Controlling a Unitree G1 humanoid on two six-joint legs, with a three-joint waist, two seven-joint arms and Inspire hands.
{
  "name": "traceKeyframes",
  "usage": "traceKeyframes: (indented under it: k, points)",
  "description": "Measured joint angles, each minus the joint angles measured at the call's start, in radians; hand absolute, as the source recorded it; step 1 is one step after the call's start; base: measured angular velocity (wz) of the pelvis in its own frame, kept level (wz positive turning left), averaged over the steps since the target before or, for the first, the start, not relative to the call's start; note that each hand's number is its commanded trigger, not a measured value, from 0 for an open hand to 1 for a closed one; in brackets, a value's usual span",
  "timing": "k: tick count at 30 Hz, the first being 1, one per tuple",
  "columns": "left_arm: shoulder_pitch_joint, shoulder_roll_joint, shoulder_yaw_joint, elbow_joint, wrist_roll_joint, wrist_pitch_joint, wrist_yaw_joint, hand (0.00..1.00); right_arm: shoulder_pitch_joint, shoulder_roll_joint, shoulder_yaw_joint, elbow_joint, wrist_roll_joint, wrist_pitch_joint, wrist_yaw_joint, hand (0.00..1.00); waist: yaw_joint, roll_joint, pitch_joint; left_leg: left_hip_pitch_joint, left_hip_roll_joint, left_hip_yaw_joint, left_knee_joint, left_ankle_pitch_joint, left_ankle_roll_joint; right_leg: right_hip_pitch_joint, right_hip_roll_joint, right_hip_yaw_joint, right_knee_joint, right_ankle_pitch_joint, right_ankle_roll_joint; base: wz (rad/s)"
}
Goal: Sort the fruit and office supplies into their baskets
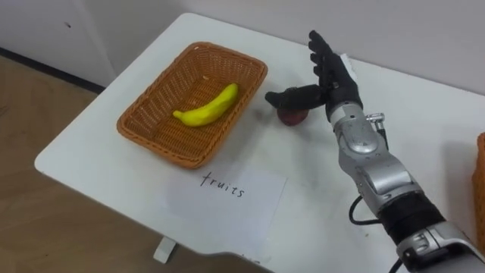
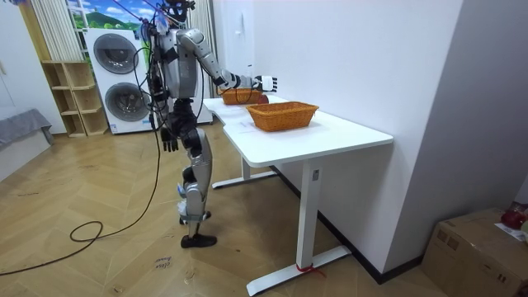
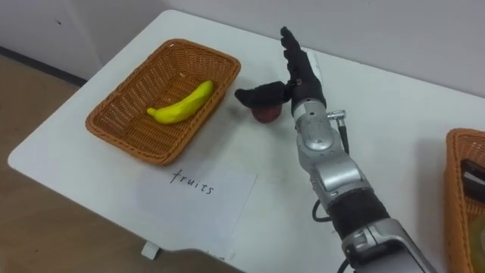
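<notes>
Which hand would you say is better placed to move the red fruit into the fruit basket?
The right. The right hand is open, thumb over the red fruit, just beside the basket holding the banana; the left hand hangs at the robot's hip, away from the table.

Domestic laundry room: stacked washers [image 2: 114, 73] and a wooden shelf [image 2: 70, 99] are standing on parquet [image 2: 99, 264], behind a white worktop [image 2: 330, 132].
</notes>
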Motion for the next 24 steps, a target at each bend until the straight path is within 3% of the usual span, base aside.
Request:
traceKeyframes:
  k: [11,24]
  points:
    - [-0.031,0.004,-0.021,0.003,-0.027,-0.005,-0.017,0.0,0.013,0.0,0.001,0.017,-0.003,0.0,0.011,0.0,-0.003,0.002,0.001,0.001,0.0,0.001,0.001,0.0,0.0,-0.001,0.0,0.007,0.001,0.0,0.0,0.0]
    - [-0.033,0.006,-0.06,0.003,-0.065,-0.025,-0.017,0.0,0.026,-0.003,-0.001,0.04,-0.003,-0.015,0.02,0.0,-0.03,0.012,0.0082,-0.018,-0.001,-0.002,0.002,0.0,0.001,-0.012,0.0,-0.002,0.0,0.0,0.0,0.01]
